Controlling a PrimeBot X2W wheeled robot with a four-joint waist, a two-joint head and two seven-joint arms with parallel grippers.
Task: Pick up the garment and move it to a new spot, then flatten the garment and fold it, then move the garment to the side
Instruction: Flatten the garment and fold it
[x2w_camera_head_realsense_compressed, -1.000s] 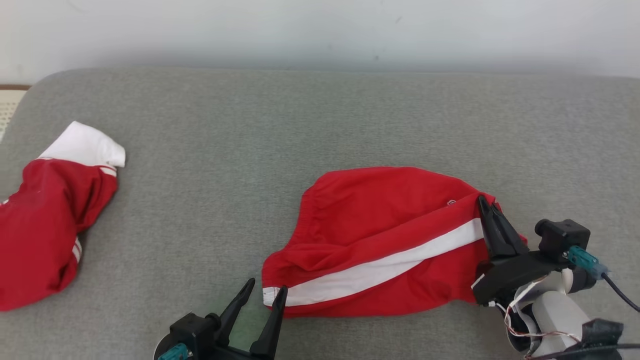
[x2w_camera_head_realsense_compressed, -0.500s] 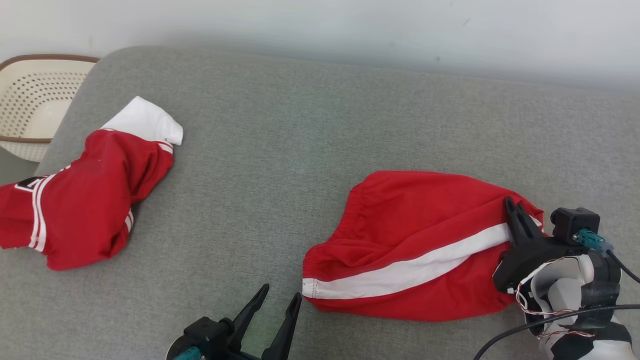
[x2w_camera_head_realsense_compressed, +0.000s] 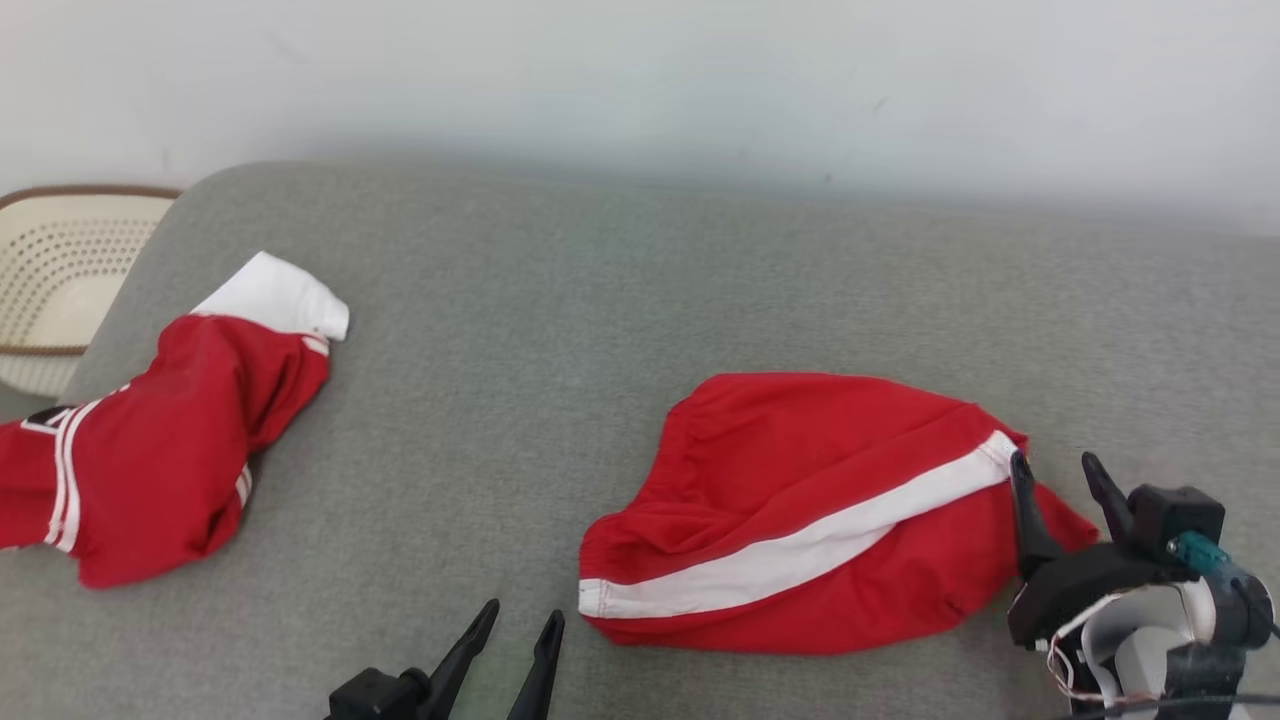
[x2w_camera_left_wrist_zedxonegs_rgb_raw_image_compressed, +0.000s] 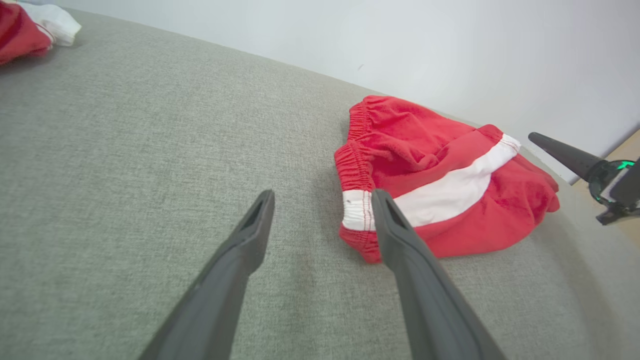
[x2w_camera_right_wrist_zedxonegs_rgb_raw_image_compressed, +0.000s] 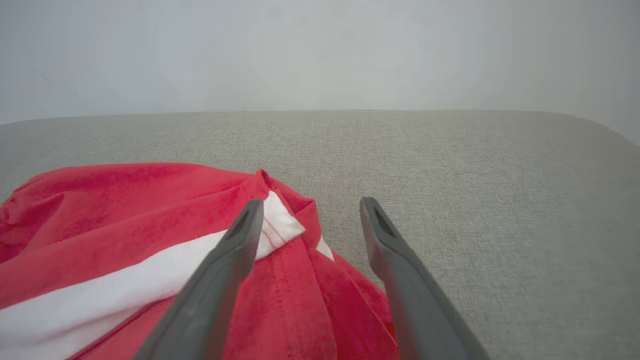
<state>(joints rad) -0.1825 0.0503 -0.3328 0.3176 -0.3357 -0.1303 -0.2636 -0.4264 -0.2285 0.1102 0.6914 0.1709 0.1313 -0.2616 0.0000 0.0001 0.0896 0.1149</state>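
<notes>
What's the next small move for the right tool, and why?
Probably lift the right tool back off the shorts: its jaws stand open over their right end, and the shorts lie bunched on the cushion, so backing off avoids snagging fabric before flattening.

Bare cushion (x2w_camera_head_realsense_compressed: 500, 380) between shorts (x2w_camera_head_realsense_compressed: 800, 500) and shirt (x2w_camera_head_realsense_compressed: 170, 460): passable.
</notes>
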